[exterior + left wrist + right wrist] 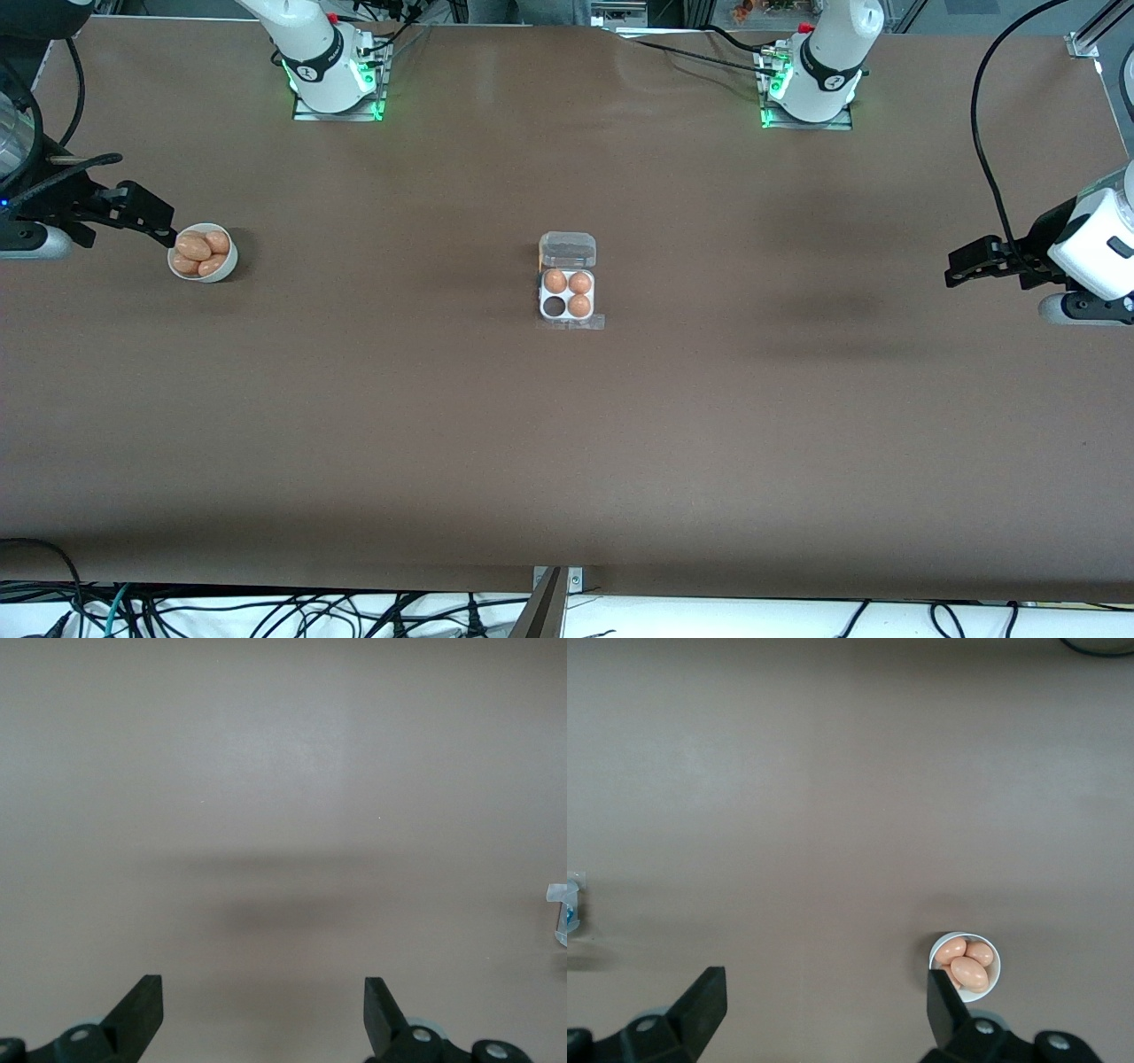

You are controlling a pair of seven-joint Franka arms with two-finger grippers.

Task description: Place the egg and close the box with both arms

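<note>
Nothing had been picked up yet, so the job was judged to be at its very first step. The box [567,292] was seen in the middle of the table [567,443], with its clear lid [567,249] lying open. Three eggs were sitting in its white tray, and one hole [555,307] was left empty, on the side nearer the front camera and toward the right arm's end.

More eggs [202,252] were piled in a small white bowl [223,268] near the right arm's end of the table, well apart from the box. The right gripper [142,217] was held up in the air just beside the bowl, and its fingers [700,1005] were spread wide with nothing between them. In the right wrist view the bowl [994,983] was seen close to one finger.

The left gripper [970,264] was parked over the bare table at the left arm's end, also wide open and empty. That arm was waiting.

Next, it was guessed, the right gripper would need to be lowered over the bowl and closed softly on one egg, since eggs are round and slippery. Then the egg would have to be carried to the empty hole.
</note>
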